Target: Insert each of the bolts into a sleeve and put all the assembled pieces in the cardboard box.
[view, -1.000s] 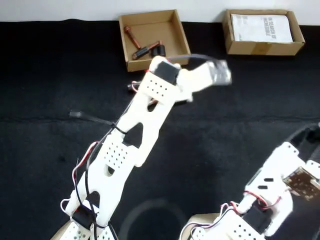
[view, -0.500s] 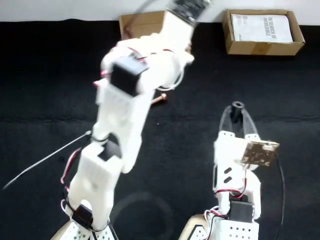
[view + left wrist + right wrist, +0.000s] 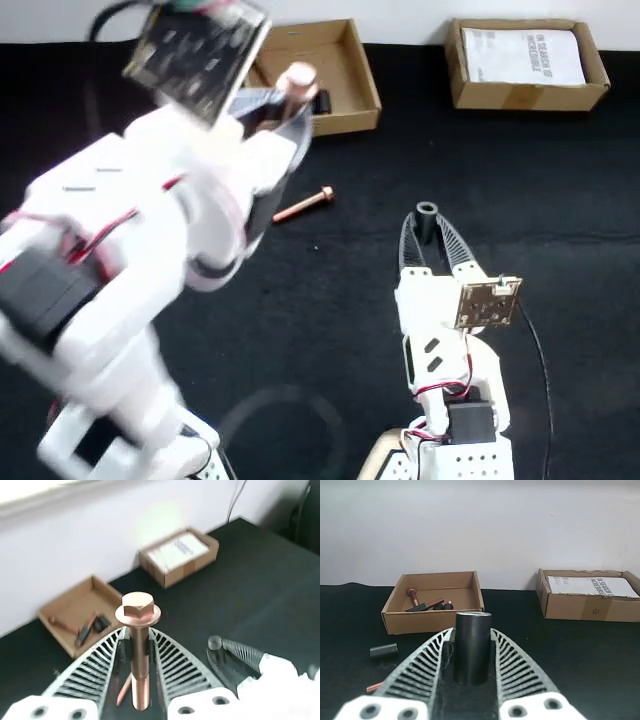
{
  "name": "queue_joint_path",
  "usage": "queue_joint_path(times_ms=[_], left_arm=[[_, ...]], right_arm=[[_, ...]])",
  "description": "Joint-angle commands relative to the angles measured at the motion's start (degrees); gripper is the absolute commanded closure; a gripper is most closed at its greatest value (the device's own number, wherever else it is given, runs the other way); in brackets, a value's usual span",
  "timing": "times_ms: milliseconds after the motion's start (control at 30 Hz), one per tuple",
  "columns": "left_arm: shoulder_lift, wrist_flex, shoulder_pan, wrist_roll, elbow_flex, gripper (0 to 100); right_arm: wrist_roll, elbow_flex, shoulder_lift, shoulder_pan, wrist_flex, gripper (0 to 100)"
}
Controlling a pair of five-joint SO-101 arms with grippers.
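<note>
Clenching a copper bolt (image 3: 137,665) by its shank, the left gripper (image 3: 136,632) hangs raised above the table (image 3: 560,200). In the high view the bolt's head shows over the front wall of the box (image 3: 340,122). The bolt has a flanged hex head and a threaded lower shank. Its long axis runs across the fingers (image 3: 172,665), with the head up above them.

The right gripper (image 3: 472,630) is closed on a black sleeve (image 3: 472,650), a short smooth tube with an open end. The sleeve's axis also runs across that gripper's fingers, open end upward. This gripper sits well in front of the box, off toward the second box (image 3: 520,97).

A loose bolt (image 3: 303,205) lies flat near the box's front wall, slanted to it, with its head toward the right gripper. A loose sleeve (image 3: 384,650) lies on its side, also near that wall. Inside the box rest copper-and-dark pieces (image 3: 427,605). The second box stands apart beside the box and holds a printed sheet (image 3: 522,55).
</note>
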Motion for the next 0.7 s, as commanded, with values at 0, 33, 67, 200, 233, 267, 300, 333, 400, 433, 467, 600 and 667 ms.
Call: queue_joint_path(times_ms=[0, 33, 67, 200, 233, 267, 300, 333, 400, 433, 467, 600, 667], left_arm=[[-13.58, -2.11, 0.66, 0.35, 19.65, 99], [-15.96, -3.78, 0.31, 0.18, 23.87, 99], [-17.89, -5.36, 0.31, 0.09, 27.82, 99], [-23.60, -12.13, 0.31, 0.09, 42.77, 99], [-24.40, -14.59, 0.31, 0.09, 46.46, 99], [-25.01, -17.32, 0.31, 0.18, 50.07, 99], [-25.54, -20.57, 0.31, 0.18, 53.76, 99], [-25.80, -23.82, 0.40, 0.18, 57.27, 99], [-26.07, -31.38, 0.66, 0.26, 63.60, 99], [-26.07, -35.34, 0.75, 0.35, 66.07, 99], [-26.07, -39.65, 0.75, 0.35, 68.53, 99], [-25.89, -56.35, 0.84, 0.35, 75.38, 99], [-25.80, -63.82, 1.36, 0.44, 77.85, 99]], right_arm=[[-0.35, -0.66, -0.48, -0.57, -0.04, 99.1], [-0.35, -0.66, -0.48, -0.57, -0.04, 99.1], [-0.35, -0.66, -0.48, -0.66, -0.13, 99.1], [-0.35, -0.31, -0.48, -1.01, -0.22, 99.1], [-0.35, -0.22, -0.48, -1.54, -0.22, 99.1], [-0.35, -0.13, -0.48, -1.98, -0.13, 99.1], [-0.35, -0.13, -0.48, -2.24, -0.04, 99.1], [-0.35, -0.13, -0.48, -2.59, -0.04, 99.1], [-0.35, -0.13, -0.48, -3.12, -0.13, 99.1], [-0.35, -0.13, -0.48, -3.38, -0.13, 99.1], [-0.35, -0.13, -0.48, -3.56, -0.22, 99.1], [-0.35, -0.13, -0.48, -3.65, -0.22, 99.1], [-0.35, -0.04, -0.48, -3.65, -0.22, 99.1]])
